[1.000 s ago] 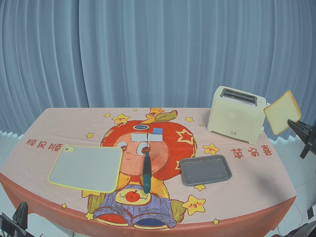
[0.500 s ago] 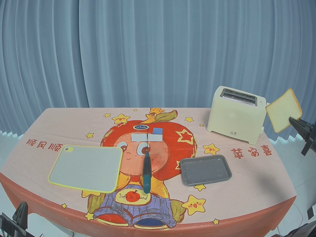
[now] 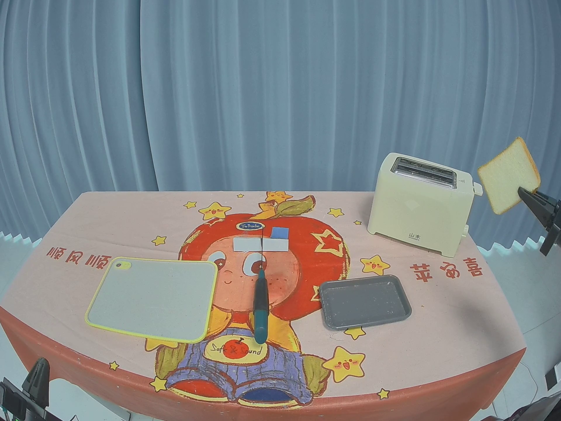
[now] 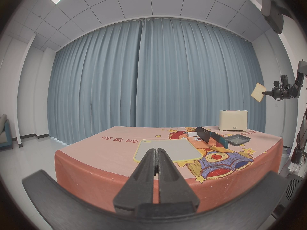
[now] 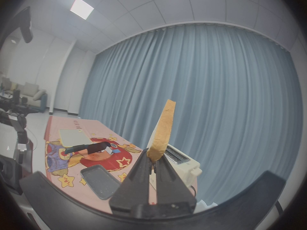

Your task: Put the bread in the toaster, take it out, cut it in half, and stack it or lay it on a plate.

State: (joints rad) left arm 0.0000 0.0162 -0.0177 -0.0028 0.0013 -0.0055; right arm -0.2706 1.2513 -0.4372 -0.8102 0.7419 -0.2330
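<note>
The bread slice is held in the air at the right edge of the head view, beside and slightly above the toaster. It is pinched by its lower corner in the jaws of the right gripper, which are closed narrowly on it. The step in hand is judged to be loading the toaster. To do this well, the slice should be carried over the open slot, turned to run along it, and lowered straight before release, since a tilted slice could catch on the rim. No obstacle is seen between slice and slot. Lower in the frame, a grey tray, a knife and a cutting board are laid apart on the surface. The left gripper is seen at the lower left corner, jaws pressed together on nothing.
</note>
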